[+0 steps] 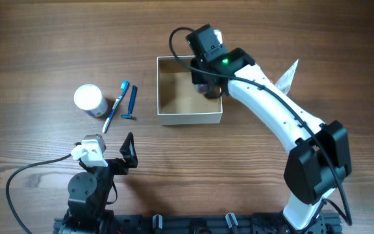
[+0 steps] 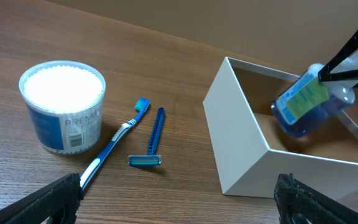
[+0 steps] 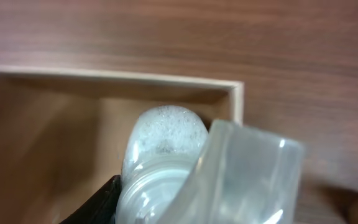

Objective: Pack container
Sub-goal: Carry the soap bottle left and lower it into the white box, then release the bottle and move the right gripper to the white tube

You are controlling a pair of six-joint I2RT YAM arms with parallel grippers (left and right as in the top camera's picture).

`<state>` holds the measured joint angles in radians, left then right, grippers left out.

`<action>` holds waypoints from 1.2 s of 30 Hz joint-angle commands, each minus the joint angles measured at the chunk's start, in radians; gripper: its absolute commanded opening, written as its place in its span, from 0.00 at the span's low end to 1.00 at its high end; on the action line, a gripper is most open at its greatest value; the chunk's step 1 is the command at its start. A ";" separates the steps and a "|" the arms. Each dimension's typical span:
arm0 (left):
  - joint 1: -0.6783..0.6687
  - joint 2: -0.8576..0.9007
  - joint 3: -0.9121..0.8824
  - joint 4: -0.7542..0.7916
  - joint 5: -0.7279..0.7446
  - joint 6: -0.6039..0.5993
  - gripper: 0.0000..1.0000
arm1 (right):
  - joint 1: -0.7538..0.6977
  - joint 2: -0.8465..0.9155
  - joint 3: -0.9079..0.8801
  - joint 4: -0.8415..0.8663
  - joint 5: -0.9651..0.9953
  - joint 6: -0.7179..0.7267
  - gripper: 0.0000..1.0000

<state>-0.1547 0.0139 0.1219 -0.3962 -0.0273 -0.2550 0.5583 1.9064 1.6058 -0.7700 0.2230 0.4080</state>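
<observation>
The container (image 1: pixel 167 117) is a square shallow cardboard box with white walls and a tan inside, at the table's middle; it also shows in the left wrist view (image 2: pixel 241 143) and the right wrist view (image 3: pixel 55 118). My right gripper (image 1: pixel 208 83) is shut on a clear bottle of blue liquid (image 2: pixel 306 102) and holds it tilted inside the box's right side. The bottle (image 3: pixel 166 162) fills the right wrist view. My left gripper (image 2: pixel 179 199) is open and empty, raised over the table in front of the box.
A round white jar of cotton swabs (image 1: pixel 89 99) stands at the left, also in the left wrist view (image 2: pixel 62 106). A blue toothbrush (image 1: pixel 115 106) and a blue razor (image 1: pixel 131 103) lie between jar and box. A white tube stands at the right.
</observation>
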 commanded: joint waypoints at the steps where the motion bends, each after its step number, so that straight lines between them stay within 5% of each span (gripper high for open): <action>1: 0.007 -0.008 -0.004 0.004 0.008 0.013 1.00 | -0.033 0.019 0.015 0.020 0.057 0.011 0.18; 4: 0.007 -0.008 -0.004 0.004 0.008 0.013 1.00 | -0.031 0.028 0.015 0.029 0.027 0.009 0.34; 5: 0.007 -0.008 -0.004 0.004 0.008 0.013 1.00 | -0.029 0.032 0.015 0.030 0.023 0.009 0.55; 9: 0.007 -0.008 -0.004 0.004 0.008 0.013 1.00 | -0.029 0.019 0.016 0.026 0.040 -0.015 0.85; 16: 0.007 -0.008 -0.004 0.004 0.008 0.013 1.00 | -0.055 -0.212 0.017 -0.053 0.099 -0.028 0.96; 22: 0.007 -0.008 -0.004 0.004 0.008 0.013 1.00 | -0.183 -0.433 0.017 -0.198 0.097 -0.041 0.96; 28: 0.007 -0.008 -0.004 0.004 0.008 0.013 1.00 | -0.388 -0.388 0.003 -0.340 0.083 0.010 0.94; 33: 0.007 -0.008 -0.004 0.004 0.008 0.013 1.00 | -0.468 -0.259 -0.018 -0.346 0.074 0.047 0.82; 36: 0.007 -0.008 -0.004 0.004 0.008 0.013 1.00 | -0.482 -0.174 -0.018 -0.346 0.030 0.043 0.65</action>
<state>-0.1547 0.0139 0.1219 -0.3962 -0.0277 -0.2550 0.0875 1.6596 1.6005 -1.1122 0.2913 0.4351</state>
